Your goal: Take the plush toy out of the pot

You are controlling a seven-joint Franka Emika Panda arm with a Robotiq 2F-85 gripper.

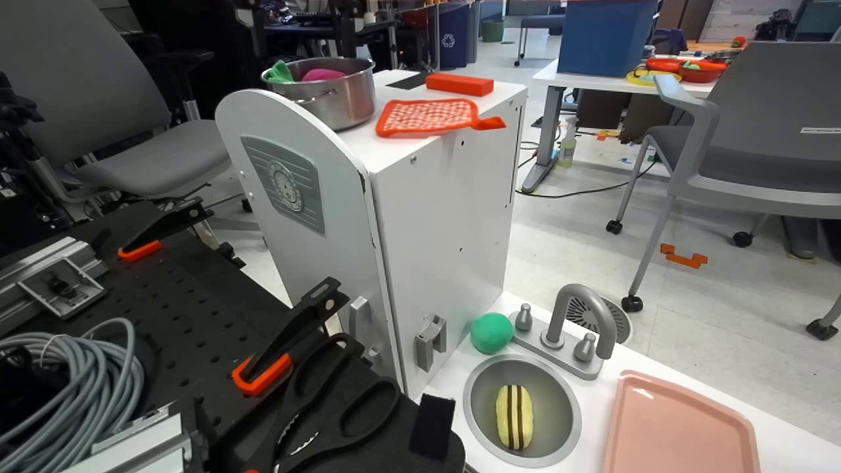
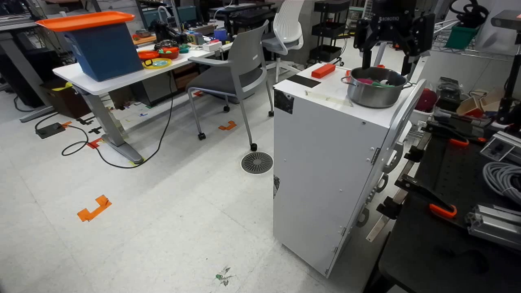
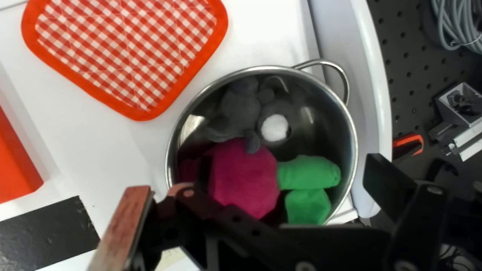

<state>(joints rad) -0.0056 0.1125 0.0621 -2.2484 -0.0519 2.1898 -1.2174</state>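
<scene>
Here, gripper (image 2: pixel 386 67) (spread wide) hung over pot (image 2: pixel 375 95) nr arched edge of cabinet (image 2: pixel 319 167); pink plush toy (image 3: pixel 244 174) prob. needed rim-clear descent.

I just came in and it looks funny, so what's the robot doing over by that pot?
A robot arm looks set to take the pink and green stuffed toy out of the metal pot. Its jaws are open above the pot and hold nothing yet. The toy lies inside, next to a grey soft toy. The pot sits on a white cabinet, near a red checked potholder.
</scene>
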